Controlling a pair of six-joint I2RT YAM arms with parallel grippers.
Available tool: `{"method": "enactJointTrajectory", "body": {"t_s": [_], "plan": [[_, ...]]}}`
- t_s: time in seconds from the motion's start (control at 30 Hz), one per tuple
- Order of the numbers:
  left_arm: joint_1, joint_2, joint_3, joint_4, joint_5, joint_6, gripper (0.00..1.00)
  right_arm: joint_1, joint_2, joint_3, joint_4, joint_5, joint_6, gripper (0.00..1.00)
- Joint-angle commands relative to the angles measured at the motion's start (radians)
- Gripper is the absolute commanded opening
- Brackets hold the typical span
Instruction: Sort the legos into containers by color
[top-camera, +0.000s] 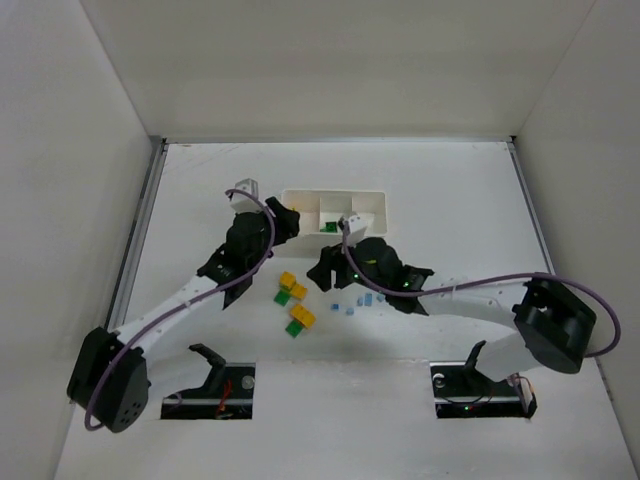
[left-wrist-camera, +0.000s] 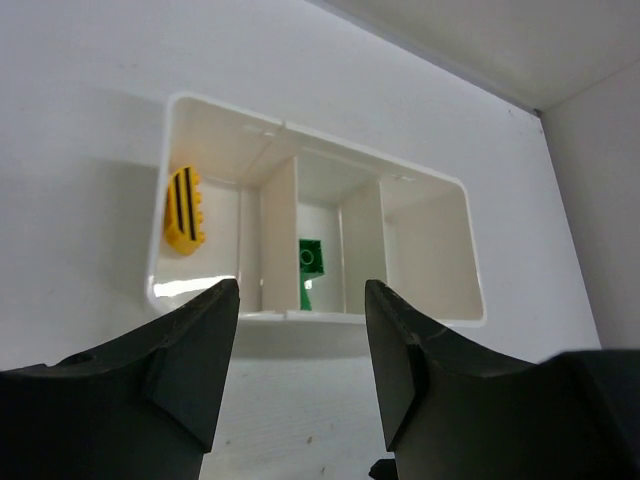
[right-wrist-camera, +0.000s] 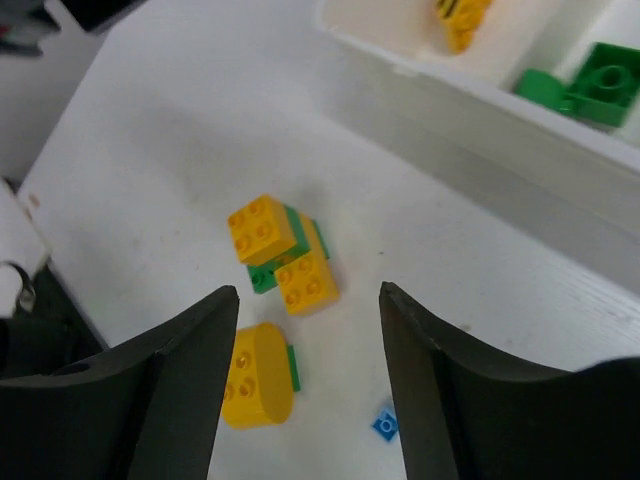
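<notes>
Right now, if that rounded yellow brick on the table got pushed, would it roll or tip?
Likely stiff and light: the rounded yellow brick looks like small hard plastic. Its smooth curved ends may let it slip or swivel when pushed. The green piece against it might shift with it.

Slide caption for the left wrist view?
Open left gripper facing the white plastic three-compartment tray: yellow black-striped brick in its left compartment, green studded brick in the middle.
</notes>
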Motion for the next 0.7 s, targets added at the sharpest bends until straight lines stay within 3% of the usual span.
{"method": "enactJointTrajectory", "body": {"t_s": [0.0, 0.1, 0.67], "plan": [[0.041, -0.122, -0.085, -0.089, -0.013, -0.055, 0.5, 0.062, 0.057, 0.087, 0.004, -0.024, -0.099, 0.71], [0.084, -0.189, -0.135, -0.162, -0.014, -0.088, 0.5, 0.102, 0.125, 0.148, -0.028, -0.022, -0.132, 0.78], [0.206, -0.25, -0.241, -0.255, 0.03, -0.148, 0.47, 0.127, 0.406, 0.395, -0.223, -0.001, -0.253, 0.81]]}}
